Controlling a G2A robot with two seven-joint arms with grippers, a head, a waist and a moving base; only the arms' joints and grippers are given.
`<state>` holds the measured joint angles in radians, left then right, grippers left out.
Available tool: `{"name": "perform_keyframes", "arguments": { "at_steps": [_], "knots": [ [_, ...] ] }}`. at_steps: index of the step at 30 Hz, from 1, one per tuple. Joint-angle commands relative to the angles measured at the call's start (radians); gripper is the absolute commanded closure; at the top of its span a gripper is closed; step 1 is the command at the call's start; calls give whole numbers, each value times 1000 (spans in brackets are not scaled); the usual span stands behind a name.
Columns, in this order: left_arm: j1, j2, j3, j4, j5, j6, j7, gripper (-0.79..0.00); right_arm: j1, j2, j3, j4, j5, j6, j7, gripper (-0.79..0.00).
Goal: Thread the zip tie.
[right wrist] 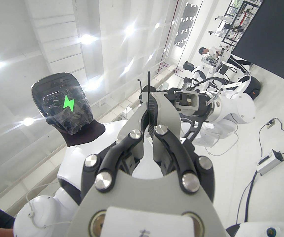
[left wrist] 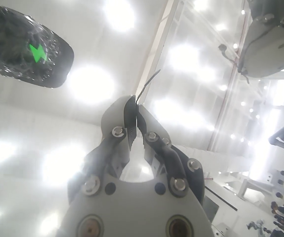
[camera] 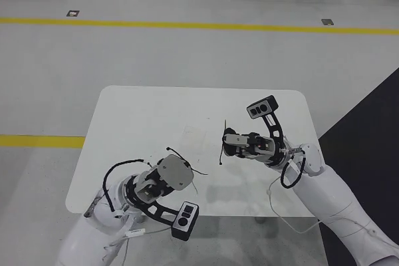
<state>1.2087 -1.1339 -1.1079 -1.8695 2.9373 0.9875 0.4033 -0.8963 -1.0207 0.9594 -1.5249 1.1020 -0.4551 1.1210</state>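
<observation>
While the right gripper (camera: 227,142) hangs above the middle of the table (camera: 153,113), we see it pinched shut on the zip tie (camera: 221,158) | left wrist: left gripper (left wrist: 135,103) clamped on a thin black strip (left wrist: 148,82) | right wrist: zip tie light, springy, slick; we judge holding near its tip steadier.

From above, we find the left gripper (left wrist: 135,102) over the near left part of the table (camera: 139,113), the right gripper (camera: 225,142) farther back to its right. A zip tie (left wrist: 148,83) sits in the left one, a second zip tie (right wrist: 148,80) in the right.
</observation>
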Motion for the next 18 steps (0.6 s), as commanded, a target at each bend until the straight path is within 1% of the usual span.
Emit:
{"name": "perform_keyframes", "arguments": {
  "at_steps": [1,3,5,8,12,15,18],
  "knots": [
    [-8,-9,-5,19,57,14,-43,0,0,0,0,0,0,0,0,0],
    [-15,-19,-11,29,134,22,-82,0,0,0,0,0,0,0,0,0],
    [-26,-28,-13,38,134,21,-92,0,0,0,0,0,0,0,0,0],
    [-46,-38,-24,58,134,17,-61,0,0,0,0,0,0,0,0,0],
    [-40,-53,-7,80,134,23,-31,0,0,0,0,0,0,0,0,0],
    [-33,-60,14,80,134,25,9,0,0,0,0,0,0,0,0,0],
    [-30,-66,14,80,134,25,39,0,0,0,0,0,0,0,0,0]
  ]
}}
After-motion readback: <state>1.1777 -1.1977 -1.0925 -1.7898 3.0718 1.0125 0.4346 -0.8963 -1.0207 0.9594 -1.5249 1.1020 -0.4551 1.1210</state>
